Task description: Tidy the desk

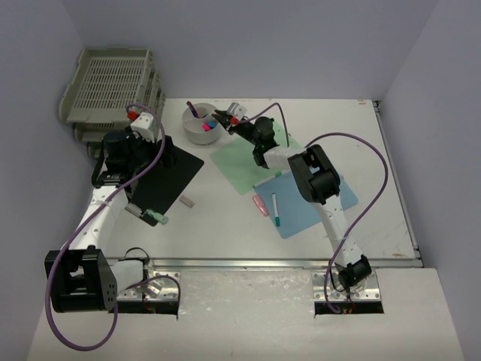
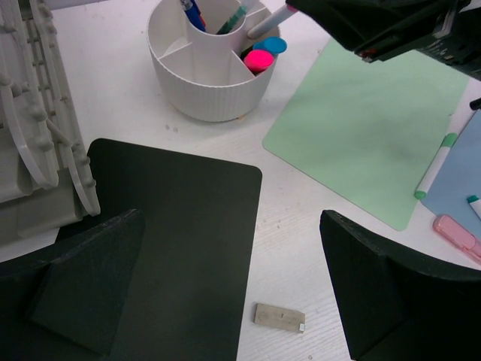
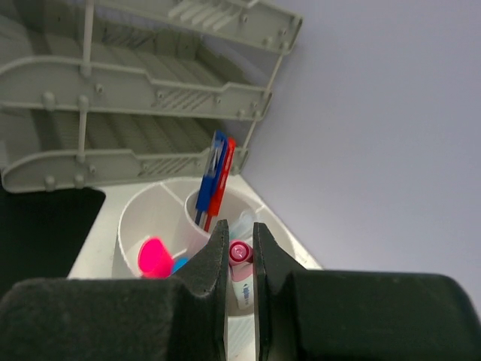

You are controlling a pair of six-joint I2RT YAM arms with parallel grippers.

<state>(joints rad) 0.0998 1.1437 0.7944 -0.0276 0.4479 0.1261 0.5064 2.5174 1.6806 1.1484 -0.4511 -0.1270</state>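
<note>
Right jaws pinch marker [image 3: 240, 253] over pen cup [image 3: 134, 226]

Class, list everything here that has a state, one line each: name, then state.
left gripper: open, holding nothing, above the black sheet.
right gripper: shut on white marker.
white marker: tip over the pen holder.
pen holder: upright, pens standing inside.
grey trays: stacked.
</note>
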